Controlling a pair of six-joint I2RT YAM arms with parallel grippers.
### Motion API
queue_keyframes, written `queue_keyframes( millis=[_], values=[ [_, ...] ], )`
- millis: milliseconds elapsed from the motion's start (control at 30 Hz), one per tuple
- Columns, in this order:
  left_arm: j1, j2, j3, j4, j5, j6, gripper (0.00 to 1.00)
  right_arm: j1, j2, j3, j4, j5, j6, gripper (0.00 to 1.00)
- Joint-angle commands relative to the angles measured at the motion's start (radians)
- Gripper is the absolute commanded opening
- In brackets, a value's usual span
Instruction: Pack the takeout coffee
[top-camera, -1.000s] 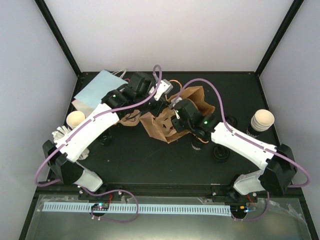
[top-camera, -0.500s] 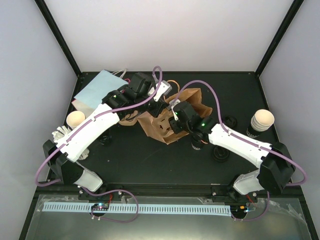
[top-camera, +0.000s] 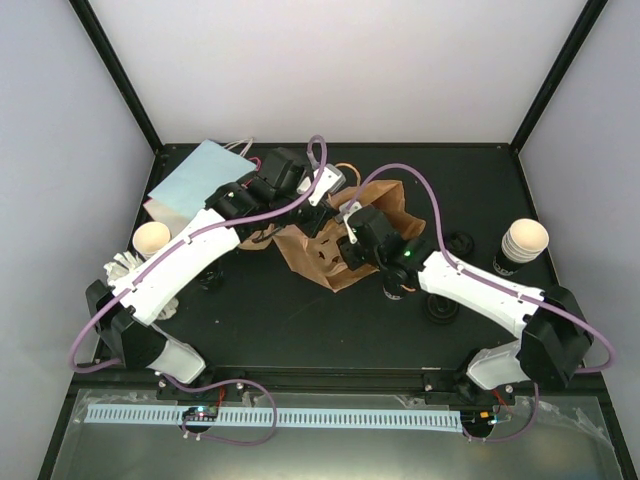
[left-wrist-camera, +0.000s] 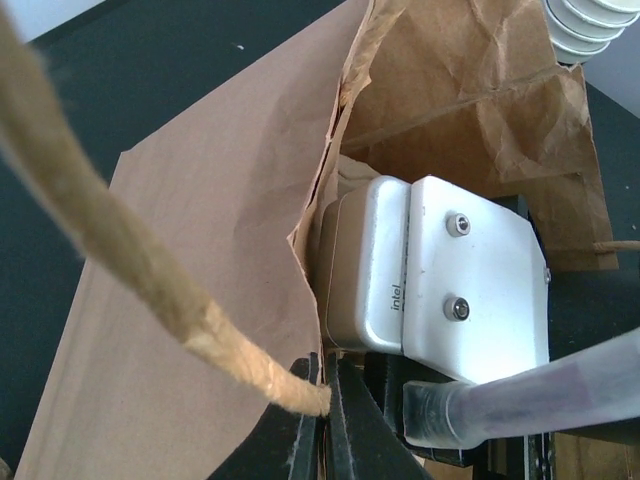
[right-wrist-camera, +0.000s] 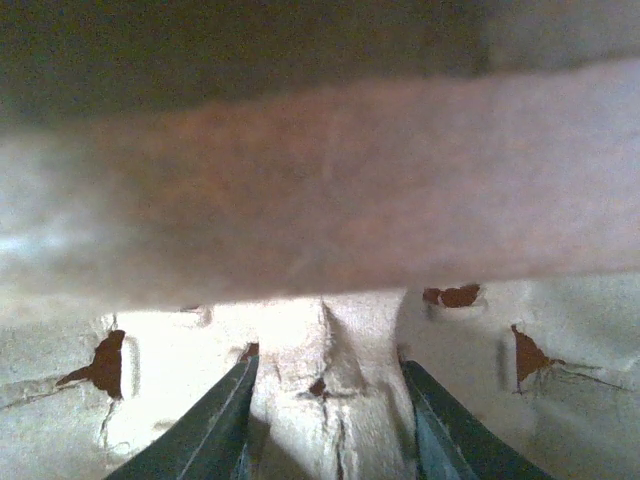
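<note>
The brown paper bag (top-camera: 385, 205) lies open in the middle of the table. My left gripper (top-camera: 322, 212) is shut on the bag's rim by its twine handle (left-wrist-camera: 150, 290), jaws pinched together (left-wrist-camera: 330, 395), and holds the mouth up. My right gripper (top-camera: 347, 250) reaches inside the bag. Its fingers (right-wrist-camera: 235, 400) are shut around a ridge of a pale moulded pulp cup tray (right-wrist-camera: 325, 400). A small black takeout cup (top-camera: 392, 287) stands beside the right forearm, partly hidden. A stack of cups (top-camera: 522, 245) stands at the far right and another cup (top-camera: 152, 238) at the left.
A flat pale-blue bag (top-camera: 195, 180) lies at the back left. Loose black lids (top-camera: 441, 308) (top-camera: 462, 241) lie to the right of the bag. The right wrist's silver camera housing (left-wrist-camera: 430, 270) fills the bag's mouth in the left wrist view.
My right gripper has barely moved in the bag with the pulp tray. The left gripper keeps its hold on the rim, barely moved.
</note>
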Motion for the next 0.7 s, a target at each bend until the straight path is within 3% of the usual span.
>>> queue_keyframes(
  millis=[0,300,500,667],
  values=[
    [-0.058,-0.065,0.031,0.095,0.048,0.055,0.02,0.007,-0.009,0.001,-0.123,0.01,-0.02,0.36],
    [-0.085,-0.049,0.093,0.036,-0.11,0.176,0.02,0.006,-0.076,-0.008,-0.156,-0.028,-0.017,0.36],
    [-0.131,-0.053,0.098,0.055,-0.249,0.275,0.02,0.008,-0.093,-0.014,-0.15,-0.022,-0.009,0.36],
    [-0.167,-0.069,0.083,0.103,-0.284,0.319,0.01,0.007,-0.079,-0.013,-0.123,-0.006,-0.014,0.35]
  ],
)
